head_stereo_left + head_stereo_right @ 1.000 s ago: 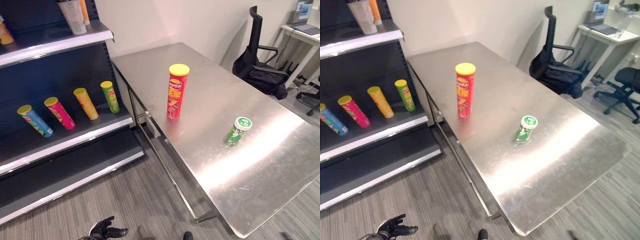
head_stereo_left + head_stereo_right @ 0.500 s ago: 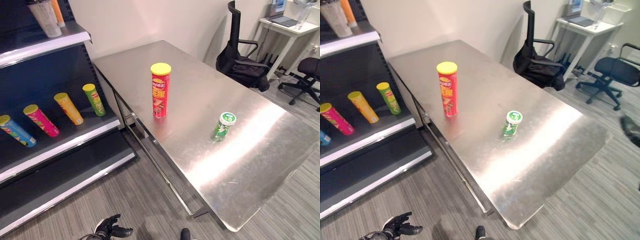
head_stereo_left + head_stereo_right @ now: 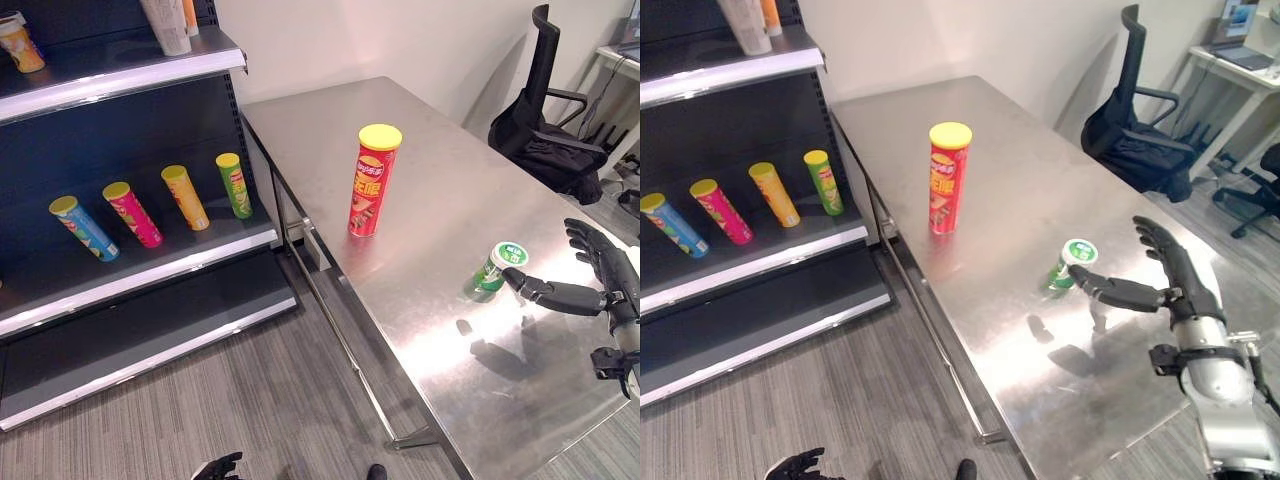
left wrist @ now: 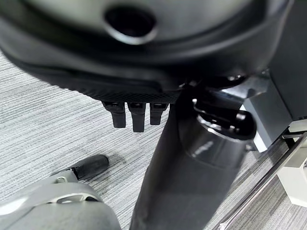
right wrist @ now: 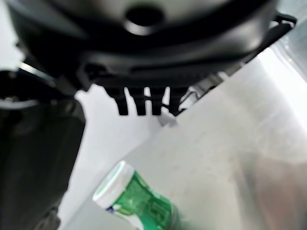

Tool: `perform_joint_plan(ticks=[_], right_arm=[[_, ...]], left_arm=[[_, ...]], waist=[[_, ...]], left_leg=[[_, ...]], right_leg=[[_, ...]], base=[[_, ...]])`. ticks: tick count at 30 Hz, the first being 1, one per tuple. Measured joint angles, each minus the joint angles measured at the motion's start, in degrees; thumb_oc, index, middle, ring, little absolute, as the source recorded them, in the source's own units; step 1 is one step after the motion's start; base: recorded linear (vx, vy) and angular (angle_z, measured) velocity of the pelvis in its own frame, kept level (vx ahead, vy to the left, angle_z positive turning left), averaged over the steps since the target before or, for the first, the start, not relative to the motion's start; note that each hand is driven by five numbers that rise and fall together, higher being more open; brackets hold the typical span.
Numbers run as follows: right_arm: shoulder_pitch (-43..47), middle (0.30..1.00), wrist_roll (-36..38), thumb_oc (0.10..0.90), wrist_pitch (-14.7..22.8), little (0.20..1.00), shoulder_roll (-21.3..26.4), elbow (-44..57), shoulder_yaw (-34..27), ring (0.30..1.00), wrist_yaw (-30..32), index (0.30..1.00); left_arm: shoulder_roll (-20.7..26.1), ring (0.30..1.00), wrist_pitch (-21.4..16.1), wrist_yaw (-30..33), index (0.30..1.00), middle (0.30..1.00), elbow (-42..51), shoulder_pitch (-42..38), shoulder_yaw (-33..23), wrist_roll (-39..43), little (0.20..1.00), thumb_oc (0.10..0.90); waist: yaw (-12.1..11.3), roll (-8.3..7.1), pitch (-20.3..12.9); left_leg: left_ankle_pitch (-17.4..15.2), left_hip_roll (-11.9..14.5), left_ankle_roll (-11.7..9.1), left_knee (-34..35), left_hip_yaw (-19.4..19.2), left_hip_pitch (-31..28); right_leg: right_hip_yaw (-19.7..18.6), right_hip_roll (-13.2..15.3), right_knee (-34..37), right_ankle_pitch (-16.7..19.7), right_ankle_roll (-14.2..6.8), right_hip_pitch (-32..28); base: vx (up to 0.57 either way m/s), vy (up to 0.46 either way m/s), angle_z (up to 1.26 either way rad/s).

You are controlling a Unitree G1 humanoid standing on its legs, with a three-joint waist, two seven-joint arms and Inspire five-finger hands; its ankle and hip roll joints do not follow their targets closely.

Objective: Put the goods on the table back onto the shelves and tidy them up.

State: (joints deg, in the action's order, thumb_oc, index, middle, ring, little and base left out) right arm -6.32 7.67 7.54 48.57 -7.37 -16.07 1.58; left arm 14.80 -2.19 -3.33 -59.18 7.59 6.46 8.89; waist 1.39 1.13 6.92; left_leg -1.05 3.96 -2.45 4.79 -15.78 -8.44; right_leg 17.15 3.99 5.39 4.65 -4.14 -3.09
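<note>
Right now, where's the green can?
In the left eye view the green can stands on the table, right of the red tube, with the open right robot hand just beside it.

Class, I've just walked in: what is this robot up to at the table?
The robot's right hand is open and reaching toward the small green can on the steel table, thumb close to its lid, not yet gripping. A tall red tube stands further along. The left hand hangs low over the floor. Four tubes stand on the shelf.
</note>
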Motion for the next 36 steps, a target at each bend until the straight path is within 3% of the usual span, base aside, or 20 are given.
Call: perform_joint_plan(ticks=[12, 17, 36], right_arm=[[-0.80, 0.900, -6.62, 0.800, -0.40, 0.900, -0.41, -0.02, 0.55, 0.900, -0.06, 0.900], [-0.49, 0.900, -7.71, 0.800, -0.55, 0.900, -0.96, -0.12, 2.06, 0.900, 0.25, 0.900], [0.56, 0.900, -11.13, 0.800, -1.03, 0.900, -3.15, -1.72, 3.99, 0.900, 5.31, 0.900]], left_arm=[[0.00, 0.900, -0.16, 0.00, 0.900, 0.900, 1.61, 1.13, -0.61, -2.22, 0.900, 0.800], [0.04, 0.900, -0.26, 0.13, 0.900, 0.900, 1.93, 0.91, -1.05, -2.20, 0.900, 0.800], [0.08, 0.900, -0.35, 0.30, 0.900, 0.900, 1.94, 0.89, -1.03, -2.22, 0.900, 0.800]], waist=[[-0.61, 0.05, 0.12], [-0.62, 0.15, 1.60], [-0.73, 0.19, 1.62]], left_leg=[[0.02, -0.02, 0.00, -0.42, 0.90, 0.71], [0.08, -0.03, 0.03, -0.49, 1.38, 0.69], [0.45, 0.01, -0.01, -0.49, 2.40, 0.68]], right_leg=[[1.40, 0.23, 0.00, -0.18, -0.21, -0.12], [1.51, 0.26, 0.00, -0.22, -0.24, -0.29], [2.41, 0.28, 0.00, -0.30, -0.16, -0.81]], base=[[0.01, -0.009, 0.05], [0.00, -0.002, 0.01], [0.01, -0.006, 0.02]])
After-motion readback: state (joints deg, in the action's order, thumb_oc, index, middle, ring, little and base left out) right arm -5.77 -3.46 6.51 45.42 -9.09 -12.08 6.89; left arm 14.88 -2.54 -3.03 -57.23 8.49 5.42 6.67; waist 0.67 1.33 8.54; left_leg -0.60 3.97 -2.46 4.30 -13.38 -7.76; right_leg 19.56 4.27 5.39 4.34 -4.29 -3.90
